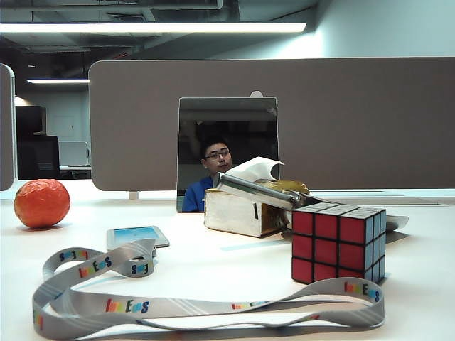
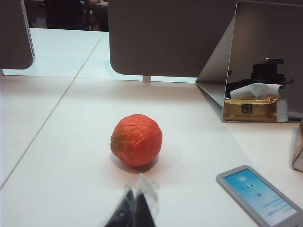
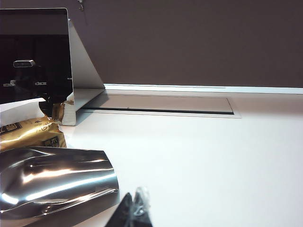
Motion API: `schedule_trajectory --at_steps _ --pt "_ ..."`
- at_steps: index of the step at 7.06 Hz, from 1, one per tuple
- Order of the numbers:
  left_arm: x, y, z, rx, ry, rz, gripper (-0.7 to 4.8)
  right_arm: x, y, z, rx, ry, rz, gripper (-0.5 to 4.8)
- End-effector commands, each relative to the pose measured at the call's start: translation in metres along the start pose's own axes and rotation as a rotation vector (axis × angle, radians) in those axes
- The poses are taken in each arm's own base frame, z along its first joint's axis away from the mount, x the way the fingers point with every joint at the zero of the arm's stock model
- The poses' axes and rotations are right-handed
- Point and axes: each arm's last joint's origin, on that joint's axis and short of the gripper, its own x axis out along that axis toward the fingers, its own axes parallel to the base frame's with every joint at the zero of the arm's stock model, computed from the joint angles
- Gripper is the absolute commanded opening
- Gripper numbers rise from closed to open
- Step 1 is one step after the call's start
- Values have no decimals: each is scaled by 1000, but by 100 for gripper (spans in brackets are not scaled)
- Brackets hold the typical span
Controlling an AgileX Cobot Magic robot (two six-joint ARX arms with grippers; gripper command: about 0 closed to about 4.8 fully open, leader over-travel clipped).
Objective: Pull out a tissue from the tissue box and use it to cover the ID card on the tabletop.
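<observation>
The gold tissue box (image 1: 238, 212) stands mid-table on the white tabletop (image 1: 213, 266), with a white tissue (image 1: 254, 169) sticking up from its top. In the right wrist view the tissue box (image 3: 26, 135) and tissue (image 3: 16, 109) lie off to one side of my right gripper (image 3: 137, 210), well apart from it. That gripper is shut and holds nothing. The light blue ID card (image 1: 137, 236) lies flat, left of the box. My left gripper (image 2: 137, 208) is shut and empty, short of the orange ball, with the ID card (image 2: 260, 194) off to its side. Neither gripper shows in the exterior view.
A shiny metal scoop (image 1: 259, 190) rests across the box top. A Rubik's cube (image 1: 340, 243) stands in front of the box, to its right. An orange ball (image 1: 41, 203) sits far left. The grey lanyard (image 1: 142, 305) loops along the front. A mirror (image 1: 227, 135) stands in front of the back partition.
</observation>
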Motion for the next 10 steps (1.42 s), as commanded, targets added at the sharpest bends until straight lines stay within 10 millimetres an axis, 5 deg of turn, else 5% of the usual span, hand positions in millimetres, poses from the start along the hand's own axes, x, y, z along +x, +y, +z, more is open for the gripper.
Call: schedule_trajectory --at_steps 1,5,8,10 --pt "-1 -7 1 -1 2 -251 -5 0 0 2 -4 -18 -1 -1" --pt "-7 -18 -8 -43 116 -680 -5 0 2 3 -8 -32 64 -1" --pt "-7 -18 -8 -43 116 -696 -6 -2 5 16 -39 -148 163 -1" --pt "-7 -18 -8 -43 116 -692 -6 -12 8 56 -72 -281 171 -1"
